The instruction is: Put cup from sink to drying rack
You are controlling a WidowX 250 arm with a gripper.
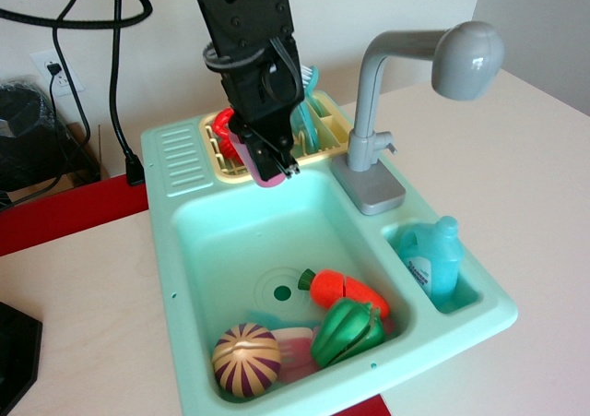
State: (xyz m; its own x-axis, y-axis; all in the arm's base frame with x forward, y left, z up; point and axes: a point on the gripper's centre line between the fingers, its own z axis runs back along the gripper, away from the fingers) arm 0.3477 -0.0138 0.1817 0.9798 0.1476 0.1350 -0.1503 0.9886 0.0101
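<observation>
Above the mint-green plastic toy sink [184,241] with its grey faucet [406,75], the black robot gripper [273,164] hangs clamped on the small pink translucent plastic cup [258,165], held clear of the basin at the front edge of the pale yellow plastic drying rack [327,137].

A pale wooden table [516,167] carries 1 mint-green toy sink [175,250], which sits directly on it and takes up the middle. A red strip [64,208] runs across the table's left side, passing under the sink. A black object [14,356] lies at the lower left edge.
</observation>
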